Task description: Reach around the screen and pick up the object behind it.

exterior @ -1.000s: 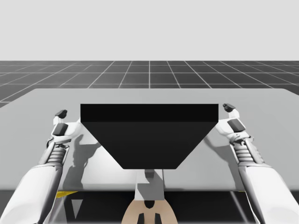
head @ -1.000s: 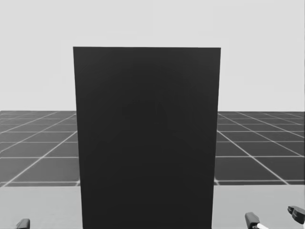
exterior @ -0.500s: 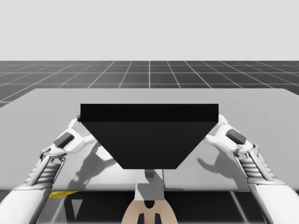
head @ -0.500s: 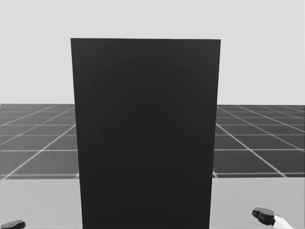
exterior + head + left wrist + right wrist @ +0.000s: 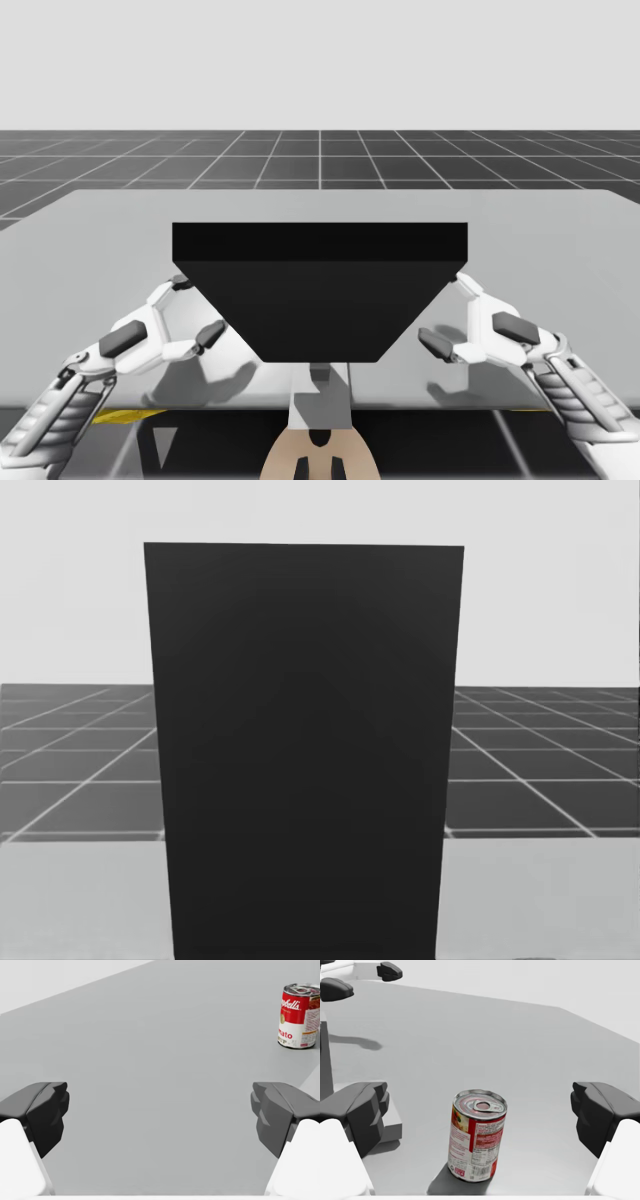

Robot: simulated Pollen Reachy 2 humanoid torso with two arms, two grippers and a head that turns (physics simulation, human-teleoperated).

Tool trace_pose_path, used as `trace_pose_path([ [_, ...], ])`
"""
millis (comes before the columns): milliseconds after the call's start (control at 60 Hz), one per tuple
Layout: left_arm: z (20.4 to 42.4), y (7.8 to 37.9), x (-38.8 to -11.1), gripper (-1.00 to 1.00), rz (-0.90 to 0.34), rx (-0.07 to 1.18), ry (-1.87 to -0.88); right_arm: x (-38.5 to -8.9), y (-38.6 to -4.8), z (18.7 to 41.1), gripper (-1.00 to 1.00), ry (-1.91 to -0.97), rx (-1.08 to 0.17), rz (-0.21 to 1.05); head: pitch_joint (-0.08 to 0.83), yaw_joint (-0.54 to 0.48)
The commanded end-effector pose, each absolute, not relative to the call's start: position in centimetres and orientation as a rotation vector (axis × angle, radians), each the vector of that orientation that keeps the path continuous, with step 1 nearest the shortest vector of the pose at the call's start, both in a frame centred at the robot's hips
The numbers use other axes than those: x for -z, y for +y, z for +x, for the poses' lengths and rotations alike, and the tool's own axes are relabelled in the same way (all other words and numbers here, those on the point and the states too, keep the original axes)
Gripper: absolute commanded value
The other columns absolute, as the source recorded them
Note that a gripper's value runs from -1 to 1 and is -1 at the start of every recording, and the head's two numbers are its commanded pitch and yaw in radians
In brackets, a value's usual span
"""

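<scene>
The black screen is standing upright in the middle of the grey desk. In the high view both of my arms are reaching around its two ends.

My left jaws are sitting just beside the screen's left end, spread wide apart and gripping nothing. In the left wrist view bare desk is lying between their dark pads. The red-and-white can is standing upright well ahead of the left jaws and off to one side, outside the line of the pads.

My right jaws are sitting just beside the screen's right end, likewise spread wide and clamping nothing. In the right wrist view the can is standing just ahead of them, in line with the gap between their pads. It is about midway between the two pads and is touching neither. Its pull-tab lid is facing up and its shadow is falling on the desk at its foot. A pale grey block is showing beside the right jaws, on the side of one pad. Far ahead of the right jaws, beyond the can, the left jaws are showing with their fingers apart.

In the head view the screen is covering the middle, with the desk showing at both sides of its foot.
</scene>
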State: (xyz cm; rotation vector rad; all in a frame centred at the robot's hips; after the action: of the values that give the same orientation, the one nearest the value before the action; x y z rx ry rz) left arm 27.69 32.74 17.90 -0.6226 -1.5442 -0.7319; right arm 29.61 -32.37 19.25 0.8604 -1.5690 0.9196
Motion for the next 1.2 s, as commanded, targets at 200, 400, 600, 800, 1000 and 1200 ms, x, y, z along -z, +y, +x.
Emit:
trace_pose_path([
  [200, 26.8, 31.6, -17.0, -1.00, -0.647, 0.824, -1.496, -16.4, -31.7, 32.5, -1.00, -1.563, -0.867, 0.847, 0.077, -0.05],
  [400, 26.8, 30.9, -16.9, -1.00, -0.650, 0.847, -1.487, -14.6, -28.7, 35.2, -1.00, -1.512, -0.912, 0.893, 0.091, -0.06],
  [600, 26.5, 30.7, -16.7, -1.00, -0.650, 0.868, -1.485, -12.9, -25.7, 36.9, -1.00, -1.434, -1.017, 0.918, 0.101, -0.06],
  [800, 26.3, 30.5, -16.7, -1.00, -0.646, 0.888, -1.484, -11.7, -23.3, 38.9, -1.00, -1.385, -1.060, 0.945, 0.115, -0.06],
  [1000, 26.0, 30.4, -16.6, -1.00, -0.631, 0.905, -1.483, -11.0, -20.6, 39.0, -0.99, -1.338, -1.085, 0.972, 0.118, -0.05],
  [1200, 25.8, 30.3, -16.6, -1.00, -0.619, 0.911, -1.488, -10.3, -21.3, 38.2, 1.00, -1.403, -1.018, 0.879, 0.116, -0.05],
])
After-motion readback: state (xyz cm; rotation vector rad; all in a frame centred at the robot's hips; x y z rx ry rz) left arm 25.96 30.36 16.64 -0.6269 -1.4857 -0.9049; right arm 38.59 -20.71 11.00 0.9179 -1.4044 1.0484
